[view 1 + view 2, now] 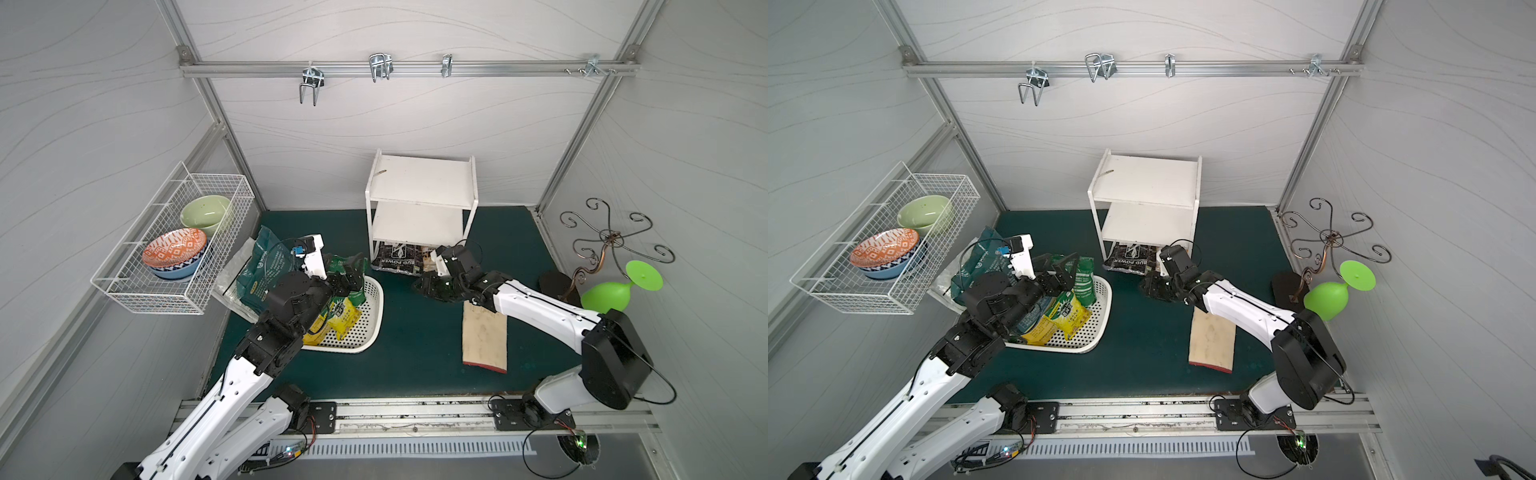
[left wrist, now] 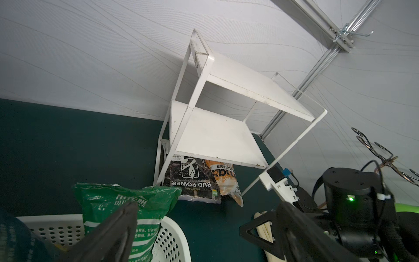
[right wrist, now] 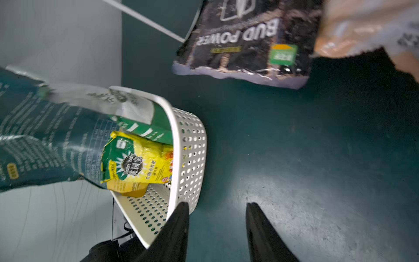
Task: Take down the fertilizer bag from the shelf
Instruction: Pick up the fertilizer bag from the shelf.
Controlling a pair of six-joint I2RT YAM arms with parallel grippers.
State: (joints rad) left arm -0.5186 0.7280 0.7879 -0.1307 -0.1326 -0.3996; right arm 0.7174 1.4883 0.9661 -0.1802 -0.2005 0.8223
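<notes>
Altogether: two arms, one shelf, two baskets, two bowls.
Shelf (image 1: 419, 195): one white rack with two flat boards, both bare, standing on the green mat (image 1: 415, 332) against the back wall.
Fertilizer bags under the shelf: two, side by side on the mat — a black BUD POWER bag (image 1: 395, 257) and an orange-and-white bag (image 2: 226, 181) touching it; both stick out past the lower board.
Perforated plastic basket (image 1: 370, 320): one, holding a green bag (image 2: 127, 204) and a yellow bag (image 3: 140, 163); a larger dark teal bag (image 1: 266, 266) leans in beside them.
Wire basket (image 1: 174, 245): one on the side wall, with two bowls, a pale green bowl (image 1: 205, 212) and an orange patterned bowl (image 1: 174, 249).
Left gripper (image 1: 347, 276): jaws spread wide, empty, over the plastic basket at the green bag.
Right gripper (image 3: 217, 231): jaws parted, nothing between them, low over bare mat near the black bag.
Wall hooks on the rail: four.
</notes>
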